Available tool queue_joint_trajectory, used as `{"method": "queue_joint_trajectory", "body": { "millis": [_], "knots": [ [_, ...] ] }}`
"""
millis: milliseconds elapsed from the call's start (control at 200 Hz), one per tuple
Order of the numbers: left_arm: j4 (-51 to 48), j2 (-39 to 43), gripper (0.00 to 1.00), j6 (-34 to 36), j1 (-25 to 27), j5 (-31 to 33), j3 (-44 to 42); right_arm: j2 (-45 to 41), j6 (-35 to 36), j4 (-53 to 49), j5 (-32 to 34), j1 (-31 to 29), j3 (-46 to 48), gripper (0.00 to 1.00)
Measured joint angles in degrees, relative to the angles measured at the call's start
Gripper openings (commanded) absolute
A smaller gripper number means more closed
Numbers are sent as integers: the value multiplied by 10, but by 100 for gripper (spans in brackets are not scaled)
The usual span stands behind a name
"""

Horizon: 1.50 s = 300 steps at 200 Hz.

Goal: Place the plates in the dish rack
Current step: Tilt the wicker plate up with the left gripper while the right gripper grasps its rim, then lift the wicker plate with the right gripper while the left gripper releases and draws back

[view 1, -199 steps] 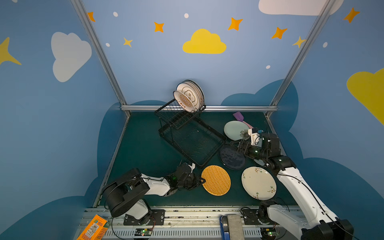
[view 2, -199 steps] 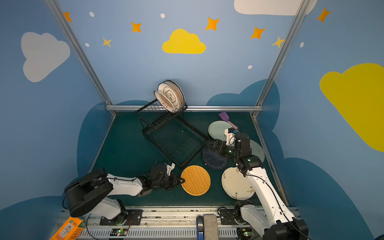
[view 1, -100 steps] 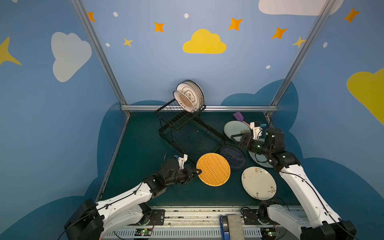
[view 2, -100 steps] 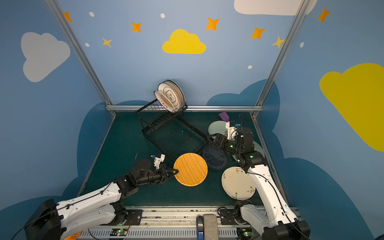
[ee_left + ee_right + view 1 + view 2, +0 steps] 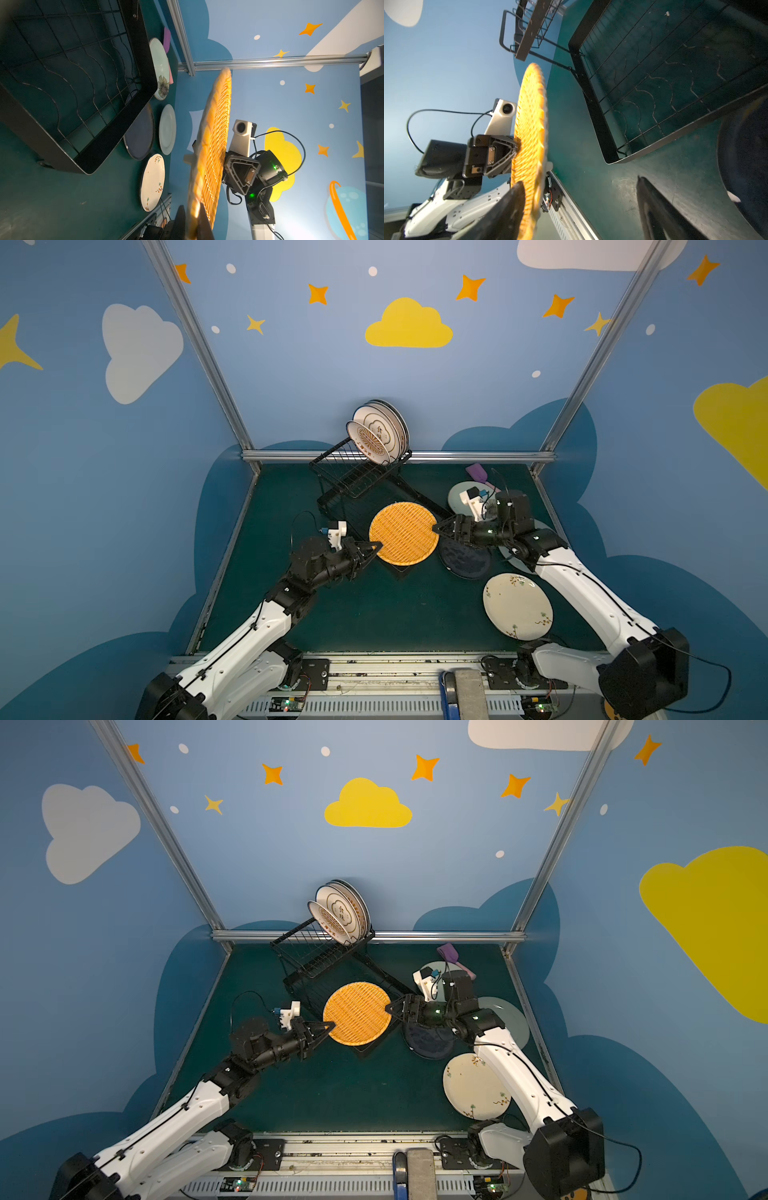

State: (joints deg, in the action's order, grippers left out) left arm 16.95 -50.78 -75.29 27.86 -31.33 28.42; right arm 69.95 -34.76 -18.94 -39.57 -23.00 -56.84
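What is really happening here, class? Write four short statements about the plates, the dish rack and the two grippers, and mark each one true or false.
1. The left gripper is shut on the rim of the orange woven plate. True.
2. The right gripper is clamped on the dark navy plate. False: it is open at the orange woven plate's rim, and the dark navy plate lies on the table.
3. White plates stand upright in the dish rack. True.
4. The cream floral plate sits in the dish rack's lower tray. False: it lies on the table beside the right arm.
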Motion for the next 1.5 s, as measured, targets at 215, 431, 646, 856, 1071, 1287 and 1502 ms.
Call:
{"method": "queue_joint_trajectory", "body": {
  "millis": [215, 431, 646, 856, 1071, 1287, 1502],
  "knots": [
    [9, 9, 4, -4, -14, -17, -4, 8, -16, 21, -14, -10, -14, 57],
    [21, 14, 4, -4, -17, -28, -10, 37, -29, 38, -19, -28, -31, 50],
    [21, 14, 4, -2, -17, -31, -10, 53, -42, 49, -23, -46, -42, 32],
    [21, 12, 4, 7, -17, -32, -11, 56, -59, 68, -32, -53, -44, 8],
    [9, 9, 11, 48, -20, -36, -9, 57, -89, 72, -37, -55, -44, 0],
    [-117, 46, 100, 113, -61, -22, 33, 49, -43, 55, -12, -61, -66, 0],
    [-306, 136, 100, 219, -150, -6, 106, 39, 8, 45, 63, -61, -157, 0]
  ]
}}
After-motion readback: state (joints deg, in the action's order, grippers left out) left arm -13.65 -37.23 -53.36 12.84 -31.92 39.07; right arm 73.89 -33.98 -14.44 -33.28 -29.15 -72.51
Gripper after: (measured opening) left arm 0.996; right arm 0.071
